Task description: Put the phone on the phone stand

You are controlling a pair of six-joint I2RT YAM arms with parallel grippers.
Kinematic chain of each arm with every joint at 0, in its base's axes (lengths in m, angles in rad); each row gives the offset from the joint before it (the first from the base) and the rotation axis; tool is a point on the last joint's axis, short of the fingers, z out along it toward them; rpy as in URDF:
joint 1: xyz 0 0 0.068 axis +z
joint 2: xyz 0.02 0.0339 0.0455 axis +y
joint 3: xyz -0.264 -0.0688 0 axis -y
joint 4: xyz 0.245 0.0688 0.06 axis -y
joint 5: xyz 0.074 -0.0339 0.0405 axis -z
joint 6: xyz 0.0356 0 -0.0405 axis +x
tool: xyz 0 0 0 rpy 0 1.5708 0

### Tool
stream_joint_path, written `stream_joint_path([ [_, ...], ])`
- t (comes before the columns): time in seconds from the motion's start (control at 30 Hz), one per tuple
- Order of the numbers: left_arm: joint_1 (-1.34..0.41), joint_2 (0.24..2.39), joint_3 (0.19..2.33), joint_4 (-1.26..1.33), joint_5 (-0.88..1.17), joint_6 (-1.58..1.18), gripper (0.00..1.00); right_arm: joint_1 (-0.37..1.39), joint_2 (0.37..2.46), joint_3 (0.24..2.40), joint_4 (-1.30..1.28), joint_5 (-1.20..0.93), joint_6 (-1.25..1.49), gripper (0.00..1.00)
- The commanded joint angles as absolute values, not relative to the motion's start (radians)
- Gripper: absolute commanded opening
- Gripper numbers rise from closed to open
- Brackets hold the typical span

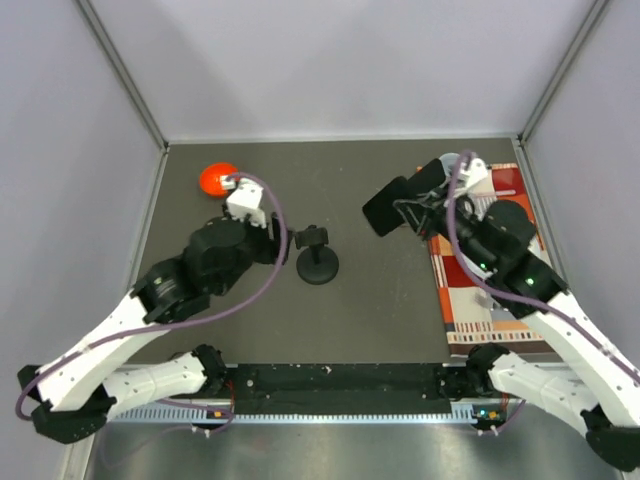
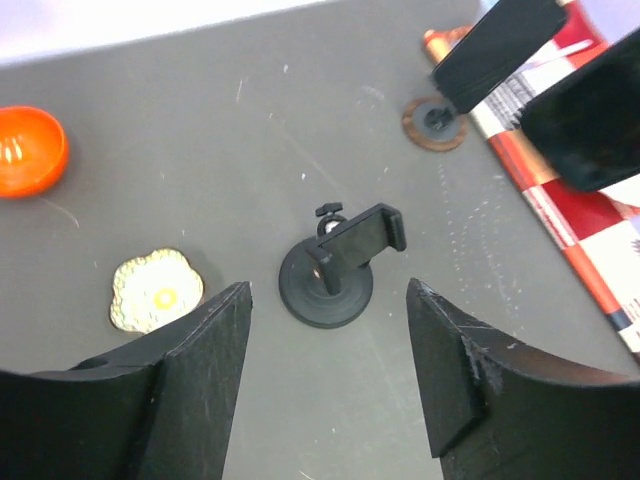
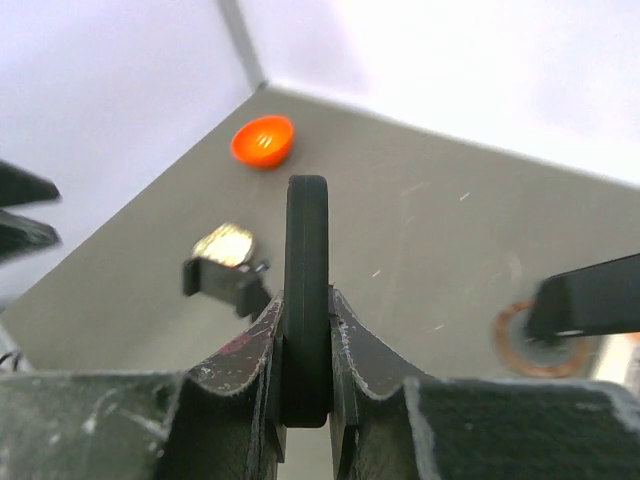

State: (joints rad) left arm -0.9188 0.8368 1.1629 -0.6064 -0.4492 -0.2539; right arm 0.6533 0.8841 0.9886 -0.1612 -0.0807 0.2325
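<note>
The right claw [image 3: 307, 375] clamps the phone [image 3: 307, 250] thin edge up, off the surface [image 1: 380, 300]. The phone stand [image 1: 317, 262] lies to its left and lower, just under the wide-open left claw [image 2: 328, 310].

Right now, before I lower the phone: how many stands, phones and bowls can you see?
Stands: 2, the black stand and the brown-footed stand
Phones: 1, the phone in the right pincer
Bowls: 1, the orange bowl
Total: 4
</note>
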Motion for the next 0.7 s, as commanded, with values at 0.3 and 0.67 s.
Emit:
stream_joint_path([
  [0.3, -0.876, 1.16, 1.175, -0.716, -0.566, -0.551, 0.6, 0.624, 0.732, 0.988, -0.144, 0.018, 0.097, 0.0],
  [0.67, -0.873, 1.181, 1.121, -0.655, -0.548, -0.534, 0.54, 0.626, 0.749, 0.976, -0.111, -0.044, 0.103, 0.0],
])
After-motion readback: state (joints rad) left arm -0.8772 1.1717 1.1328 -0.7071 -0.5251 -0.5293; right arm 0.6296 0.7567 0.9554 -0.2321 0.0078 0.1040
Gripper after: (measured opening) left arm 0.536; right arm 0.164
